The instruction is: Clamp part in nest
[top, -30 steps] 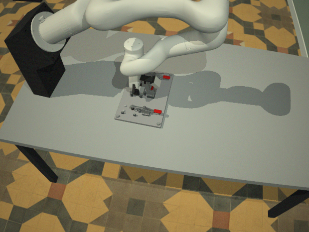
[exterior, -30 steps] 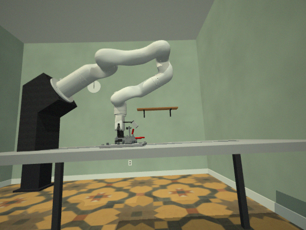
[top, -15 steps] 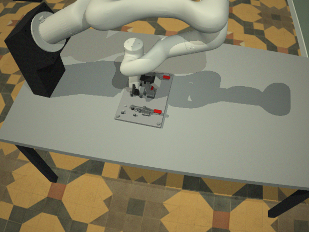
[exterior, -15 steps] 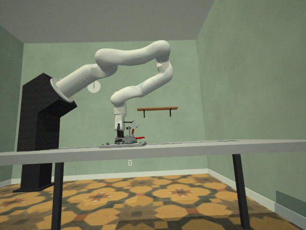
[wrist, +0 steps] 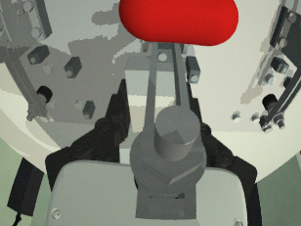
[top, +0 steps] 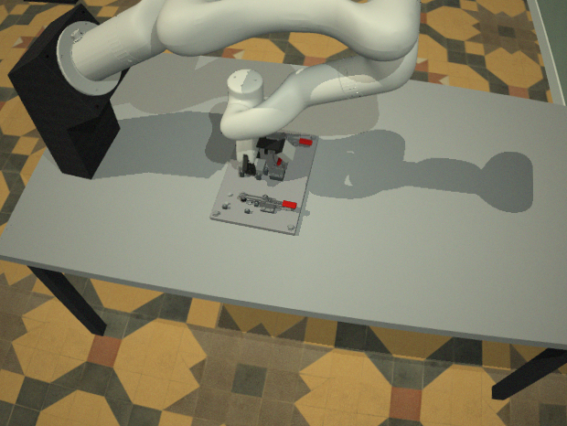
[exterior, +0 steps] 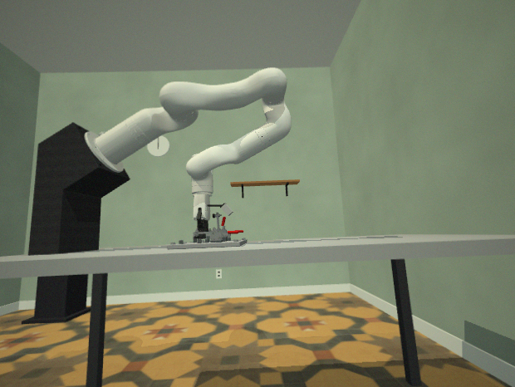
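The gripper (top: 250, 168) grasps the part (wrist: 145, 92) low over the middle nest of the fixture plate (top: 300, 192), about midway between the table's (top: 412, 256) far and near edges. In the wrist view, that nest's clamp (wrist: 167, 147) stands raised with its red handle (wrist: 178, 10) up.
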Available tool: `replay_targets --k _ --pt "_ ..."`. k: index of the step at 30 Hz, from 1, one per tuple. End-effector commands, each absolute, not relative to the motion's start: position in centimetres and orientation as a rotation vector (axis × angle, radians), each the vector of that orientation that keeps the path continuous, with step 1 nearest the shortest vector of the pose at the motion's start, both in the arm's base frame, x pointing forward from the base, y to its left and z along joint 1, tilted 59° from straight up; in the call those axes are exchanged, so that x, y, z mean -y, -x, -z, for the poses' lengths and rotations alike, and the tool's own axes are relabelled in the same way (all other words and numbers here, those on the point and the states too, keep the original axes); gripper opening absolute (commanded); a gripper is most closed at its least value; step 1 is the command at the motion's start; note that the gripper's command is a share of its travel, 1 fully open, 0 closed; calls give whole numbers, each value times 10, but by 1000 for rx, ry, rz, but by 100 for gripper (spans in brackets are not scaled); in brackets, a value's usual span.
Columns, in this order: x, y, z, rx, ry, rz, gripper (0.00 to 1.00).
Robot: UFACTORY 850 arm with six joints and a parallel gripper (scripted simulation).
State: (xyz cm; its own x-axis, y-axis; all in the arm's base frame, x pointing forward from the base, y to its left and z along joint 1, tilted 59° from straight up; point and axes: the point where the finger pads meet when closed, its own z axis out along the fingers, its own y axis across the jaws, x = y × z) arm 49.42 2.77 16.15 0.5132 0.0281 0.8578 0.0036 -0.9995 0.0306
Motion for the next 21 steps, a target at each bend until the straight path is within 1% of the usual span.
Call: replay_targets --k 1,21 --pt "-28 -494 -161 -28 -2711 -1537 0" --pt "-26 -498 -159 -28 -2711 -1537 0"
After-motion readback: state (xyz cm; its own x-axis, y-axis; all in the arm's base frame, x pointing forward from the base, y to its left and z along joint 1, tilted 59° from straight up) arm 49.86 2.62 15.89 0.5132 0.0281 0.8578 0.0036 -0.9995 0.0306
